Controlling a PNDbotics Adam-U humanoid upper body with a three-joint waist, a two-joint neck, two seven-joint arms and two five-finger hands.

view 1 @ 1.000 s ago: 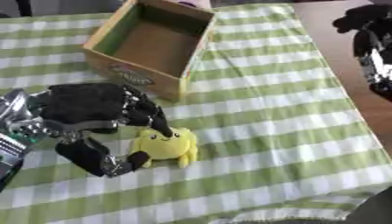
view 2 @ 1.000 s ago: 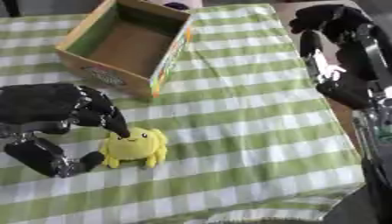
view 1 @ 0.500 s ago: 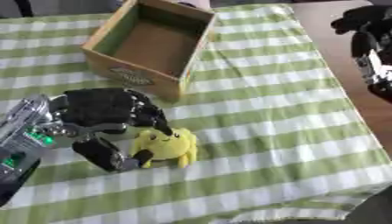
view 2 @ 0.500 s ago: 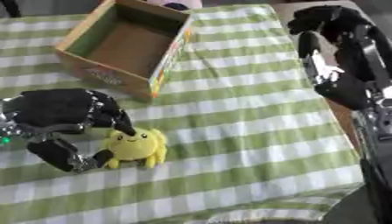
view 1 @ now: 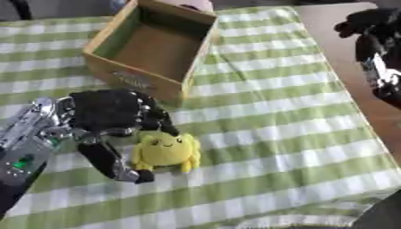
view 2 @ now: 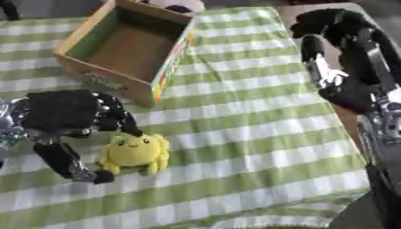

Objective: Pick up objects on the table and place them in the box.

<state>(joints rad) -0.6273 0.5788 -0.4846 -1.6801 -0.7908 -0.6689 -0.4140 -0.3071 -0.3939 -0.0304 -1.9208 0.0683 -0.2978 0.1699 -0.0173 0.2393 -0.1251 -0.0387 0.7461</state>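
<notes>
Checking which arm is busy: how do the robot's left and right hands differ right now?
The left hand sits low over the cloth, fingers and thumb curved around the yellow plush toy; the right hand hangs off to the table's right side, near nothing. Both are black.

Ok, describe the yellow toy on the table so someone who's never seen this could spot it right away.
On the green-checked tablecloth, below the open cardboard box, the left hand brackets a small plush toy. It's the only bright yellow thing, with a smiling face.
</notes>
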